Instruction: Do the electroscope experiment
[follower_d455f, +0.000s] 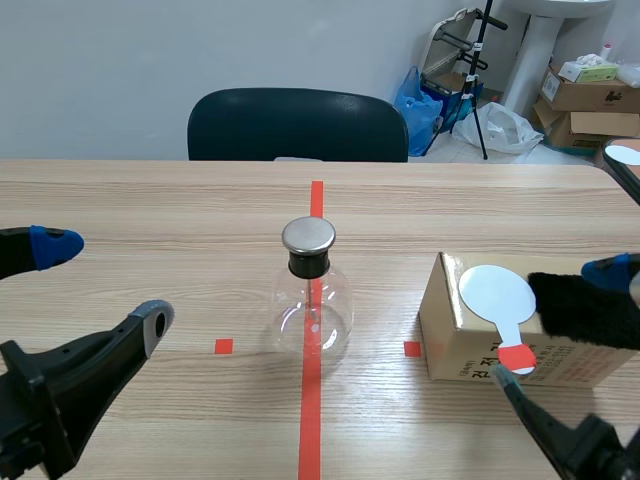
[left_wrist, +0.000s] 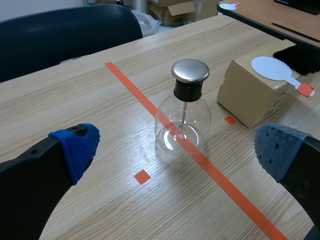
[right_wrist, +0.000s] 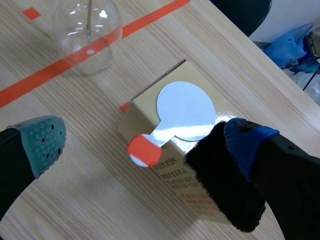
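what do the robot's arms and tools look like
Both arms are black. The left tool and right tool each have two thick black fingers tipped with soft dotted pads, mostly blue; one right pad looks teal.

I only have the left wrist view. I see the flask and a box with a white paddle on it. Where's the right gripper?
Observer: The right gripper is at the box, open and holding nothing.
Operator: What's the black thing just past the box?
Observer: A black fur cloth lying on the box top, reaching the edge of the white paddle.
Operator: Are the fingers around it?
Observer: No. One pad is at the fur; the other hangs over the table beside the box.
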